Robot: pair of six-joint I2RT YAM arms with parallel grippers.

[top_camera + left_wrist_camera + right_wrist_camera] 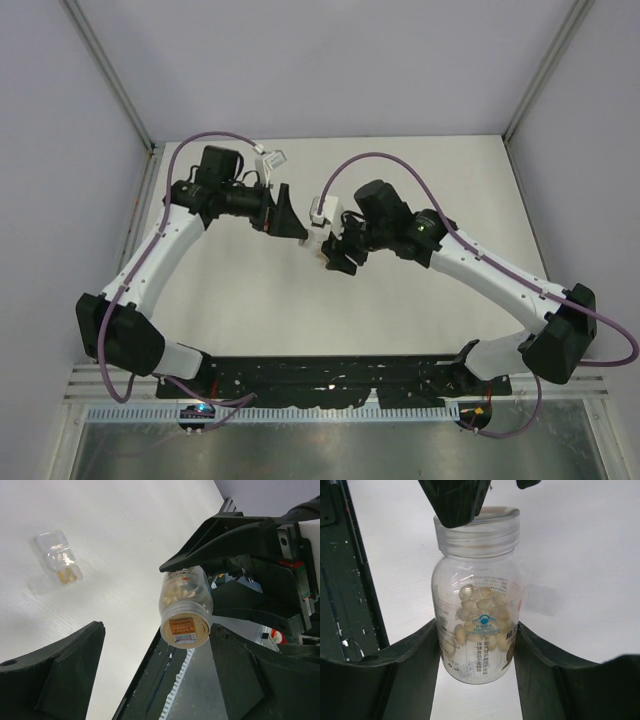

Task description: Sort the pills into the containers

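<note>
My right gripper (476,630) is shut on a clear container (475,625) holding pale tan pills (480,605); its screw lid (476,527) is on. In the left wrist view that container (186,597) hangs above the table with its labelled lid (186,626) facing the camera. My left gripper (157,630) is open around the lid, whose edge is close to the right finger (240,680). One left fingertip (452,500) lies over the lid. A second clear container (57,557) with a few tan pills (67,575) lies on the table. From above, the two grippers (290,222) (335,255) meet mid-table.
The second container (272,157) lies out on the white table (400,310), ahead of the left gripper. A black rail (330,375) runs along the near edge by the arm bases. Grey walls enclose the table on three sides.
</note>
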